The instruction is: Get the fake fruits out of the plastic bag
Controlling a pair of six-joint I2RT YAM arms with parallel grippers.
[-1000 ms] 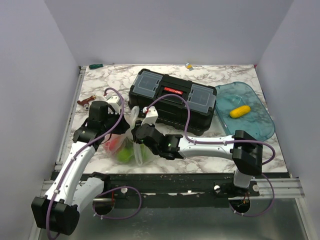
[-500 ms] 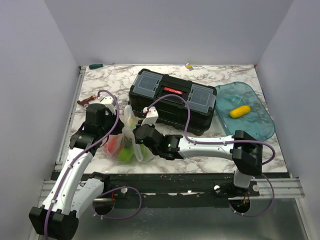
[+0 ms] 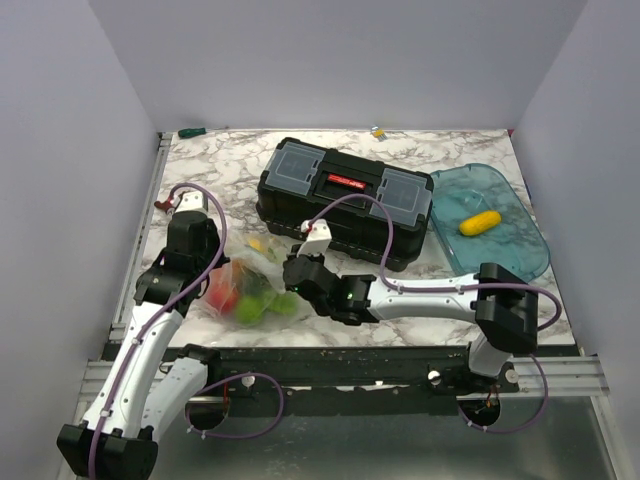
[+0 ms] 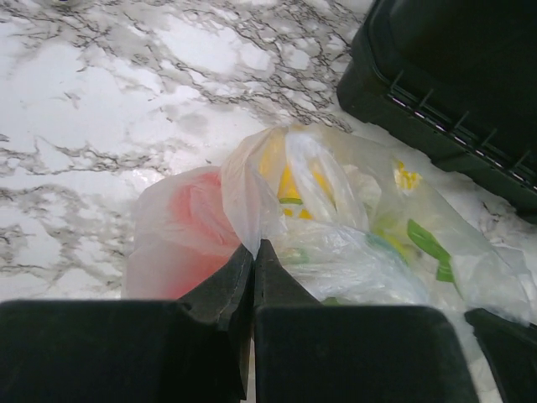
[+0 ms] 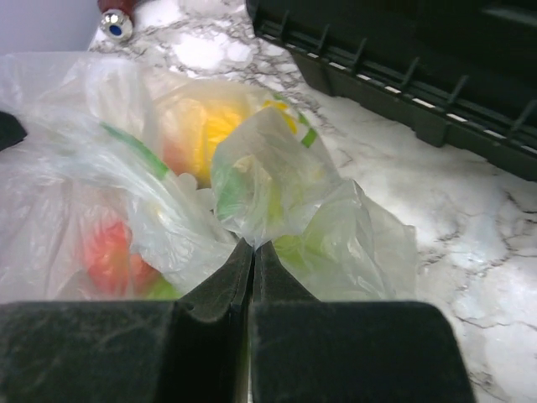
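Observation:
The clear plastic bag (image 3: 250, 285) lies on the marble table in front of the black toolbox, with red, green and yellow fake fruits (image 3: 248, 298) inside. My left gripper (image 3: 212, 278) is shut on the bag's left side; in the left wrist view its jaws (image 4: 253, 249) pinch the film (image 4: 336, 218) beside a red fruit (image 4: 189, 227). My right gripper (image 3: 293, 283) is shut on the bag's right side; in the right wrist view it (image 5: 254, 250) pinches a fold of film (image 5: 277, 193) over green and yellow fruits (image 5: 210, 130). A yellow fruit (image 3: 480, 222) lies in the blue tray.
The black toolbox (image 3: 345, 200) stands just behind the bag. The translucent blue tray (image 3: 520, 250) sits at the right. A red-handled tool (image 3: 166, 206) lies at the table's left edge. Small items (image 3: 190, 132) lie along the far edge.
Both grippers have moved apart with the bag. The bag was bunched upright between them and now its top is stretched wide above the table. The left arm has drawn back leftward.

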